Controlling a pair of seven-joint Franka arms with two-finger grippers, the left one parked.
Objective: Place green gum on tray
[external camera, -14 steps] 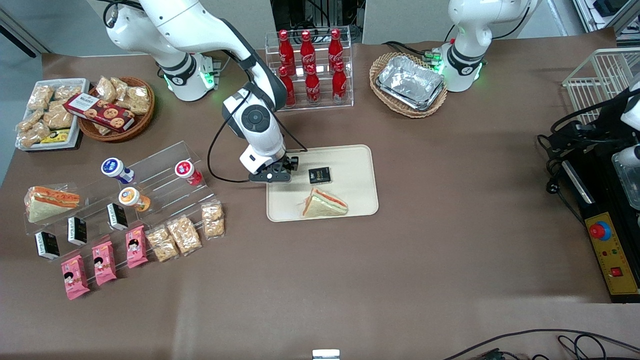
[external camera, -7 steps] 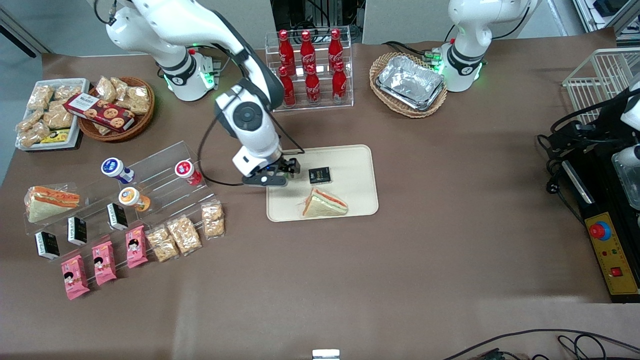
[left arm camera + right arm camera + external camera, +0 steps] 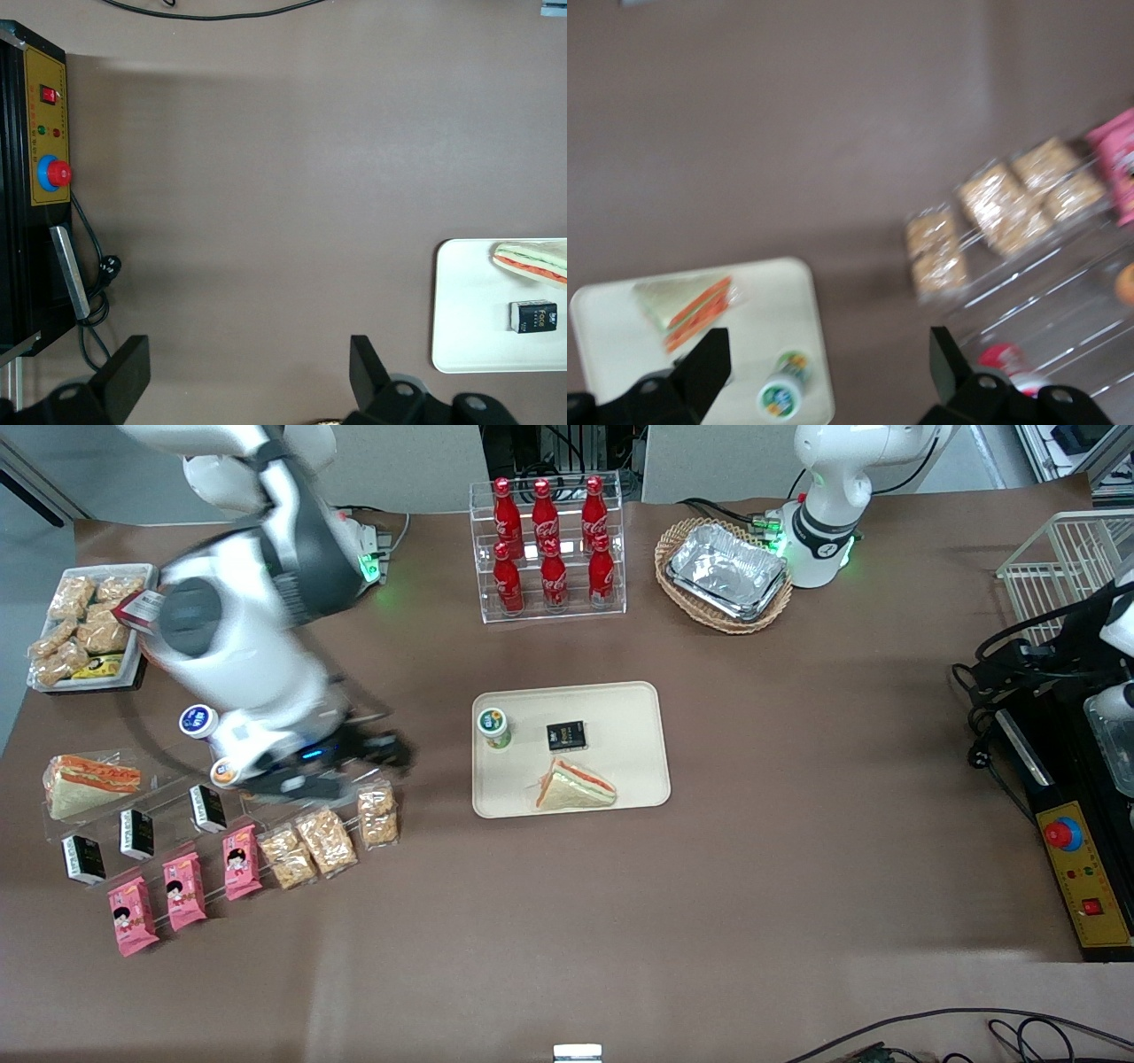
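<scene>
Pincer (image 3: 390, 751) withdrawn from tray (image 3: 633, 779) to snack rack, fingers apart, empty; green gum (image 3: 493, 726) stands upright, released on tray.

Colours and patterns on the brown table (image 3: 797, 824).

Cream-beige tray (image 3: 633, 717); at its 9 o'clock edge the green gum (image 3: 493, 726), green body with a white lid carrying a green-and-yellow label. Black packet (image 3: 566, 735) with pale print at tray centre; sandwich (image 3: 574, 786) at 6 o'clock shows white bread with orange and green layers. Gripper (image 3: 390, 748) black, fingers spread, on a white-and-grey arm above the clear rack. Pink packets (image 3: 182, 890) with a cartoon face. Red bottles (image 3: 549, 540) with white script. Silver foil trays (image 3: 728, 569) in a tan wicker basket (image 3: 673, 540).
</scene>
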